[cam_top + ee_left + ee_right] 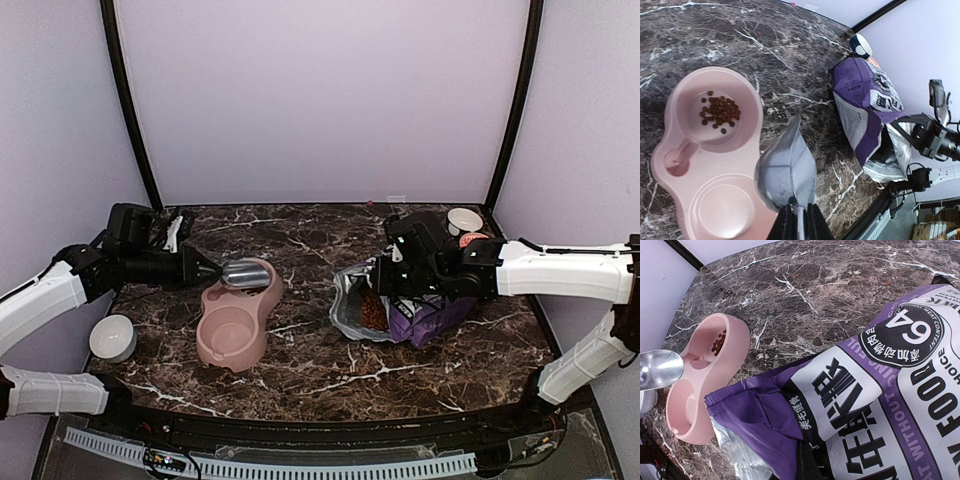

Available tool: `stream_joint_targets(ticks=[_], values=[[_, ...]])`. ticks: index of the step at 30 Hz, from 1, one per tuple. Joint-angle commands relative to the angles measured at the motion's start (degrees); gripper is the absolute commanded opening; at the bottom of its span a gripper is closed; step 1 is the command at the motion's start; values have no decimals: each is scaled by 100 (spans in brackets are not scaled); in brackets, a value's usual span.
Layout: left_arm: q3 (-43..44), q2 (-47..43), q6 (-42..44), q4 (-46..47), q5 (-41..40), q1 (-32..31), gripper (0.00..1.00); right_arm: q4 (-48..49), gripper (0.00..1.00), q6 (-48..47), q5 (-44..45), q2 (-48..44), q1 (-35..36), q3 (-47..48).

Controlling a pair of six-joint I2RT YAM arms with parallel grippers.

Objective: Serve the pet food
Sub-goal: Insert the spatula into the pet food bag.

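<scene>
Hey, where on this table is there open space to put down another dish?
Widest bare marble: the middle strip between the pink double bowl and the purple bag, running to the back wall. Also the near edge in front of the bag. Crowded: left side, with scoop at the bowl and white bowl; back right corner, with the small cup.

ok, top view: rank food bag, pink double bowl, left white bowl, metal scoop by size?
1. food bag and pink double bowl: close, bag partly hidden
2. left white bowl
3. metal scoop
</scene>
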Motion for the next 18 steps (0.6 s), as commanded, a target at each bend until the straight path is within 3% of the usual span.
stream_joint_targets(ticks=[1,8,18], values=[[-218,-297,12,500,616,-283,0,69,0,71,293,-103,-153,-69],[-191,-75,18,1020,1057,-782,0,87,0,83,272,-77,-153,-59],[307,813,242,1313,1071,-1638,0,4,0,56,347,-120,-155,-33]])
